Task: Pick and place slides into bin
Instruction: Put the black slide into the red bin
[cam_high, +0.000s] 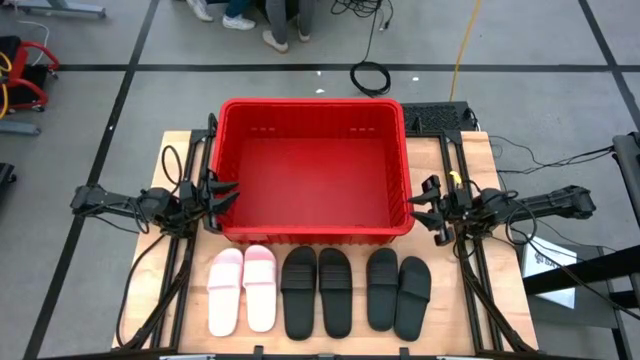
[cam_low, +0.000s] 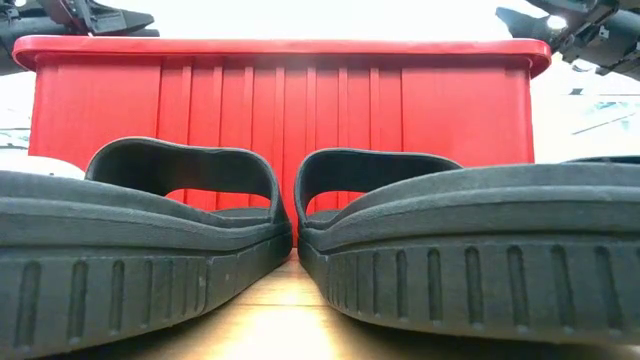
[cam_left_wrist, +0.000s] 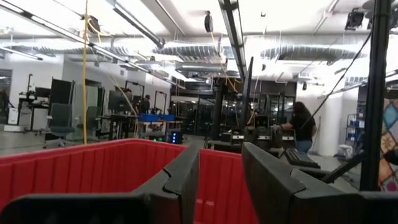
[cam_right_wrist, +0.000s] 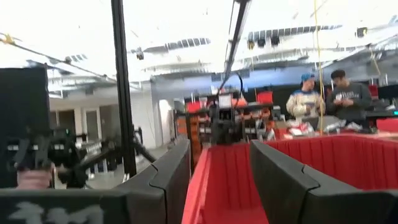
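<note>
1. Here the red bin (cam_high: 312, 168) sits at the middle of the wooden table (cam_high: 505, 290), toward its far edge, and nothing lies inside it.
2. Six slides lie in a row on the table just in front of the bin's near wall, toes pointing at the bin.
3. From left to right in the overhead view: a pair of pink slides (cam_high: 242, 288), a pair of black slides (cam_high: 316, 291), then a second black pair (cam_high: 398, 291) whose right-hand slide sits a little nearer the table's front edge.
4. The slides in each pair lie side by side, touching or nearly so, and the pairs stand slightly apart.
5. In the low view, two of the black slides (cam_low: 290, 260) fill the foreground, with the bin's ribbed wall (cam_low: 280, 110) rising behind them.
6. The left gripper (cam_high: 222, 197) hovers at the bin's left wall, its fingertips reaching over the rim; its fingers (cam_left_wrist: 180, 180) are spread apart and hold nothing.
7. The right gripper (cam_high: 424, 207) hovers just outside the bin's right wall, facing in; its fingers (cam_right_wrist: 280, 180) are likewise parted and empty.
8. Both wrist views look over the bin's rim, with people standing in the room beyond.
</note>
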